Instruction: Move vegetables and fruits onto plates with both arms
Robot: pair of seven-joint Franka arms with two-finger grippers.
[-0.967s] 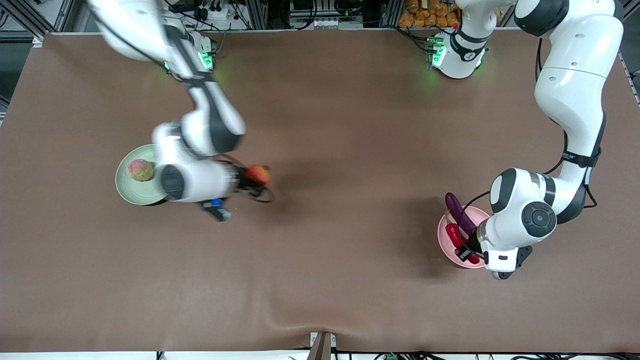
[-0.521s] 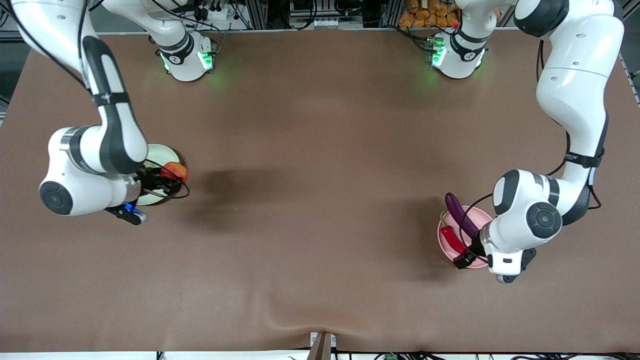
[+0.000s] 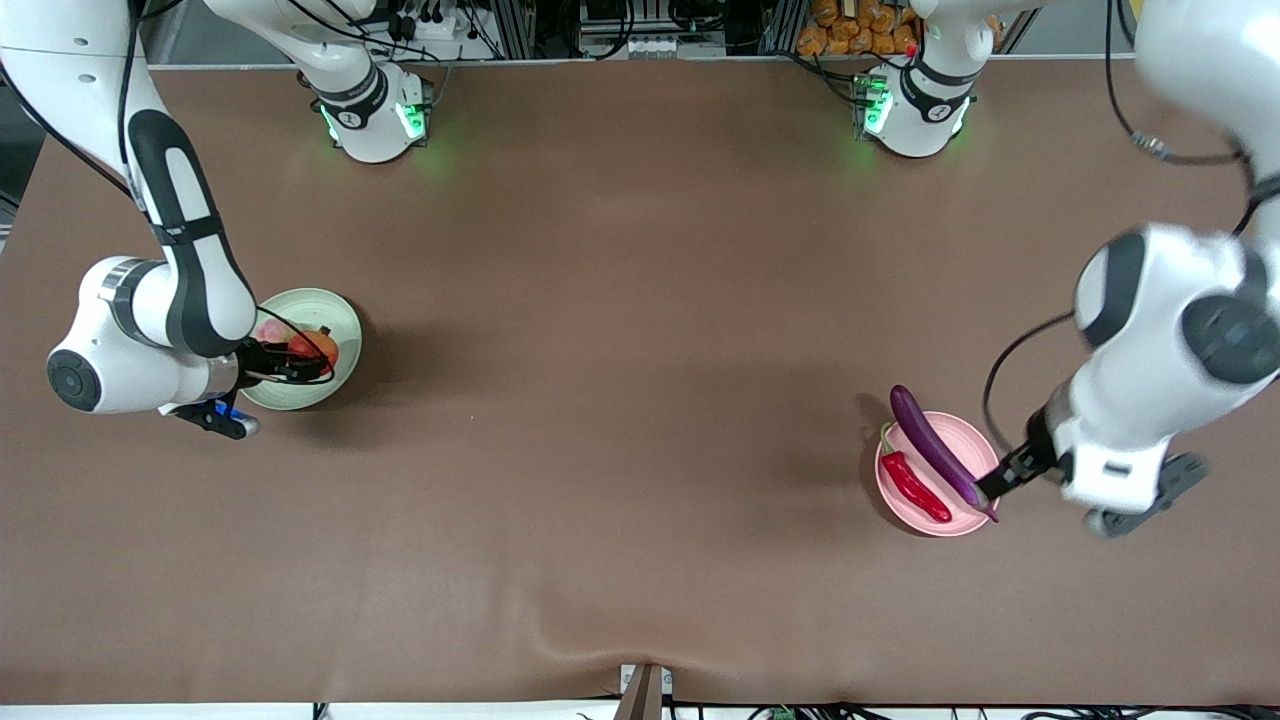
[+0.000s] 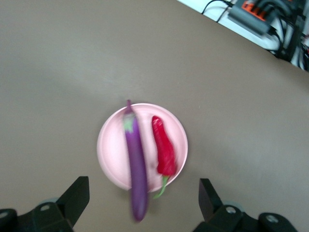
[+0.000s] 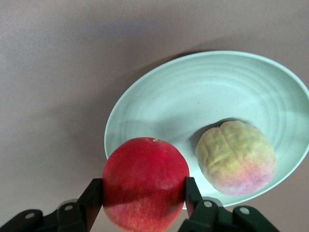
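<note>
Right end effector (image 3: 300, 362) grips the apple (image 5: 145, 182) over the green plate (image 5: 193, 101), the peach (image 5: 236, 157) lying on it; left end effector (image 4: 142, 203), fingers apart, hangs over the pink plate's (image 3: 965, 520) 3 o'clock rim; eggplant (image 3: 935, 445) and chili pepper (image 3: 915, 487) lie on it side by side.

You won't find any text, label, brand or number that can be read anywhere in these three views
</note>
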